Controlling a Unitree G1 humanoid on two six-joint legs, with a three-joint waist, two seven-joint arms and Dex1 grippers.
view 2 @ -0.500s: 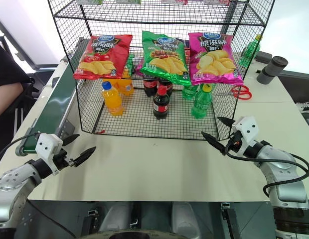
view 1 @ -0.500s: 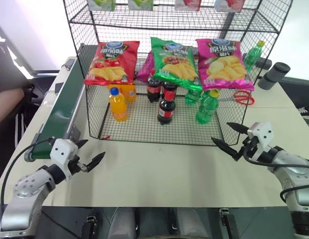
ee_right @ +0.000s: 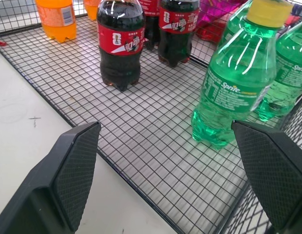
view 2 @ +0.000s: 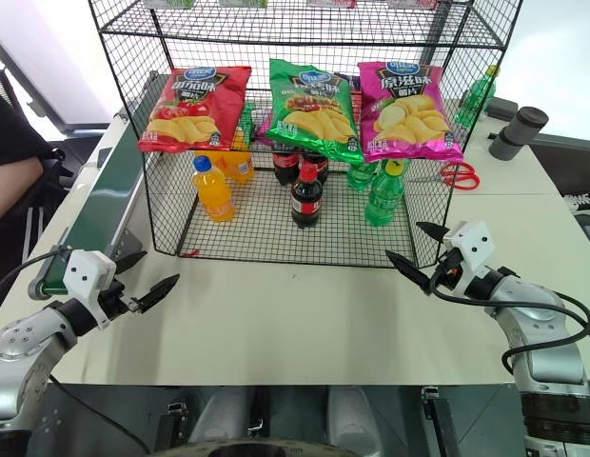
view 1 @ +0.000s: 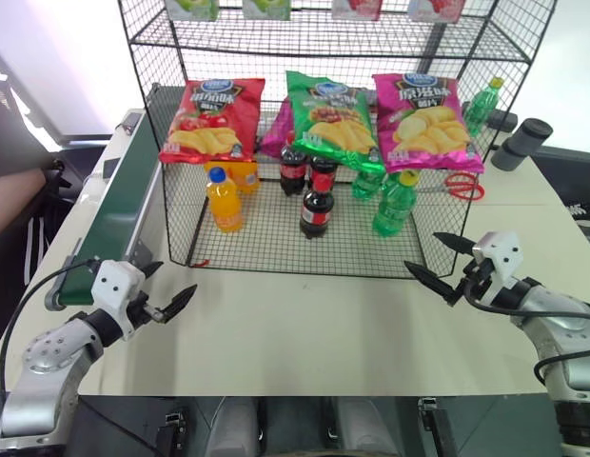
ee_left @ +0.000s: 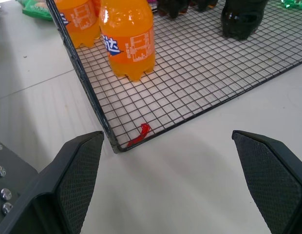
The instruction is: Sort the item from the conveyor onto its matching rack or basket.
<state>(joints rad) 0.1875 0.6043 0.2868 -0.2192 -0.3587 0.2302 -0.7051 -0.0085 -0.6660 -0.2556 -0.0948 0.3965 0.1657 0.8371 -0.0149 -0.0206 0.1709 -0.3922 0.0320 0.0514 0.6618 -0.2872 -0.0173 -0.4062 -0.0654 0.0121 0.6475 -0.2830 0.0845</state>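
Left gripper (view 1: 167,288) jaws spread wide, nothing between them; it hangs over the table (view 1: 304,324) just off the rack's (view 1: 314,143) front left corner. Right gripper (view 1: 435,259) jaws likewise wide apart and empty, off the rack's front right corner, fingers aimed toward the rack.

Left wrist view: the rack's floor grid up close, front corner wire with a small red clip (ee_left: 140,134) on it, an orange soda bottle (ee_left: 127,36) standing just inside, a second orange bottle behind it. The eye views do not resolve the clip as clearly. Right wrist view: the cola bottle (ee_right: 120,41) upright on the rack floor, two more cola bottles behind it, a green soda bottle (ee_right: 237,78) with yellow cap nearer this gripper.

Eye views add what the wrists miss: the conveyor (view 1: 119,214) running along the rack's left side, belt bare; red, green and pink chip bags (view 1: 331,116) hung across the rack above the bottles; red scissors (view 1: 459,187) on the table beyond the rack's right side; a dark cylinder (view 1: 523,143) further out; a person's arm (view 1: 14,200) past the conveyor.

Cola bottle: small, dark brown-black liquid, red cap, red label with white script. Stands in the rack, middle of the floor, between orange and green bottles, forward of the other colas
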